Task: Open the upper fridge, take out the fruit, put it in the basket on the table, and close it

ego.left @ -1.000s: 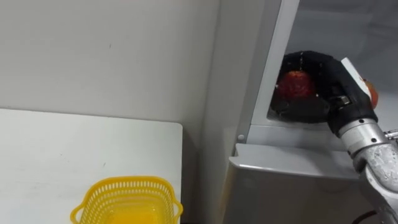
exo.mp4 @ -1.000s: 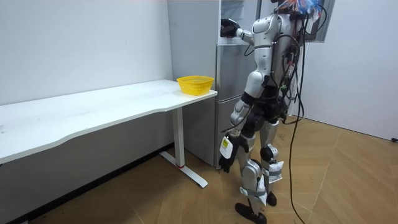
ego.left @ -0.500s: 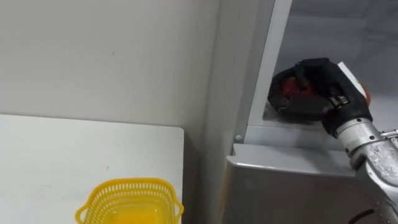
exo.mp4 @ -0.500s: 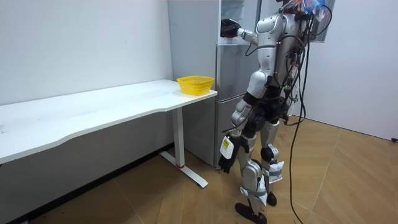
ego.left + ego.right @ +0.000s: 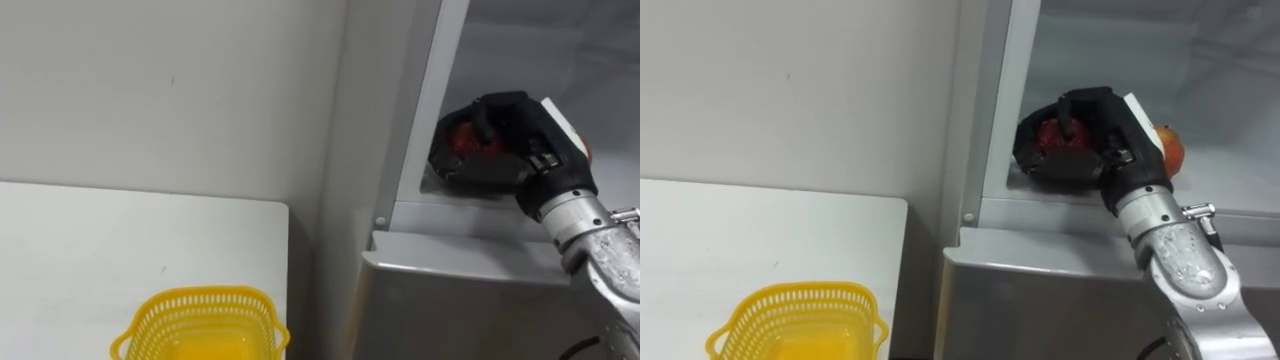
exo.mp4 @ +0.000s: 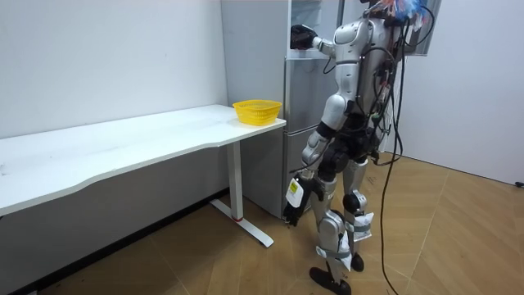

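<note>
A long white surface (image 6: 123,143) is seen against a plain pale wall (image 6: 98,57), with a wood floor (image 6: 458,246) below it. A tall grey fridge (image 6: 304,123) is set at the end of the surface, and the robot is stood right in front of it. The right hand (image 5: 1095,112) is placed inside the open top part of the fridge. Its black fingers are curled round a round red apple (image 5: 1050,135), near the front left corner of the white shelf (image 5: 1250,180). A second apple (image 5: 1171,148), orange and red, is seen just behind the hand. Well below the hand and to its left, a yellow basket (image 5: 200,312) made of a net of small holes is set on the smooth surface. The left hand (image 6: 291,209) is hung low by the robot's side.
</note>
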